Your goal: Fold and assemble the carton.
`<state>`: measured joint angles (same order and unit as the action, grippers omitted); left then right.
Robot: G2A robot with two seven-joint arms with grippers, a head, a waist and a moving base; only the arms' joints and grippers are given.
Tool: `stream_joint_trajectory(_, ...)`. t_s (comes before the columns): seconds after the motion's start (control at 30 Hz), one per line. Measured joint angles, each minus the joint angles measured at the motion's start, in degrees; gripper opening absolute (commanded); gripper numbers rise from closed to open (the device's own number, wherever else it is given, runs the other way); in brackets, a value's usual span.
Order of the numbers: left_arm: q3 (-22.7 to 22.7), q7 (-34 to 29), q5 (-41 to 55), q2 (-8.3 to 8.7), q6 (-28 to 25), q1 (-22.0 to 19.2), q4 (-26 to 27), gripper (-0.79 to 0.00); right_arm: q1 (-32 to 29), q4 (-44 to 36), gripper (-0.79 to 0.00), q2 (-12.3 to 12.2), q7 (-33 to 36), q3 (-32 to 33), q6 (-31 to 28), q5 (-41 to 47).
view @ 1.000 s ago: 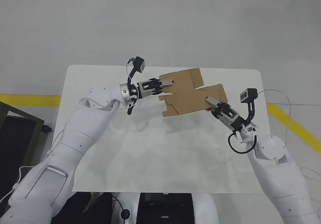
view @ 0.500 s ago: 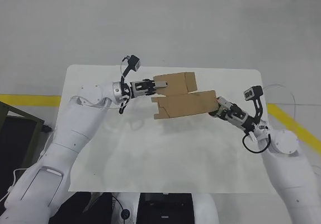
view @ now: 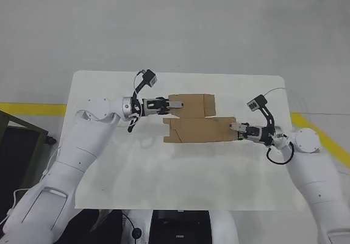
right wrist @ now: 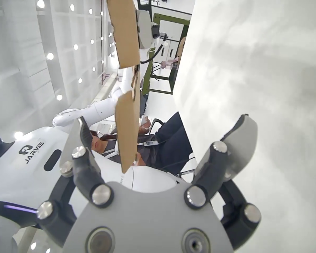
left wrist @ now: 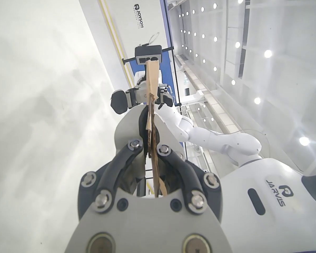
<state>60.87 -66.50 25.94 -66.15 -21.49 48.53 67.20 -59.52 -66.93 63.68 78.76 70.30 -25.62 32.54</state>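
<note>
Above table [view: 132, 177], carton [view: 199, 122] tight in left end effector [view: 172, 104], beside splayed right end effector [view: 233, 127].

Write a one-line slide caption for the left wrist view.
Left hand clamps the flat cardboard carton, seen edge-on, over the white table.

A white surface [view: 163, 177] stands on grey floor [view: 175, 36] crossed by a yellow line [view: 22, 109], a green rack [view: 10, 117] beside its left end.
</note>
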Motion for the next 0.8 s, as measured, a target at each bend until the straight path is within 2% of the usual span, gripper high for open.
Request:
stream_joint_trajectory(0.03, -0.08, 0.19, -0.13, -0.02, -0.01, 0.07, 0.00, -0.785, 0.16, 0.02, 0.000, 0.11, 0.02, -0.56, 0.02, 0.34)
stream_joint_trajectory(0.13, -0.28, 0.65, -0.37, -0.09, 0.04, 0.10, -0.10, -0.785, 0.21, -0.38, -0.095, 0.31, -0.19, -2.03, -0.10, 1.04)
stream_joint_trajectory(0.17, -0.32, 0.69, -0.38, -0.11, 0.05, 0.09, -0.12, -0.785, 0.12, -0.57, -0.095, 0.32, -0.23, -2.32, -0.15, 1.27)
stream_joint_trajectory(0.3, -0.51, 0.63, -0.59, -0.16, 0.24, 0.02, -0.23, -0.785, -0.56, -1.82, -0.274, 0.19, -0.21, -3.03, -0.12, 2.31)
stream_joint_trajectory(0.47, -1.08, 0.93, -1.47, -0.29, 0.70, -0.21, -0.14, -0.785, -1.05, -3.09, -0.259, -0.16, -0.47, -3.41, -0.38, 1.96)
stream_joint_trajectory(0.53, -1.19, 1.06, -1.57, -0.34, 0.74, -0.30, -0.21, -0.785, -1.06, -3.18, -0.394, -0.30, -0.60, -3.51, -0.52, 1.79)
stream_joint_trajectory(0.7, -1.30, 1.04, -1.97, -0.37, 0.85, -0.35, -0.45, -0.785, -0.64, -2.41, -0.428, -0.56, -0.72, -3.81, -0.63, 1.47)
stream_joint_trajectory(0.8, -1.22, 0.72, -2.09, -0.33, 1.01, -0.37, -0.69, -0.785, -0.16, -1.65, -0.477, -0.66, -0.85, -4.01, -0.76, 1.08)
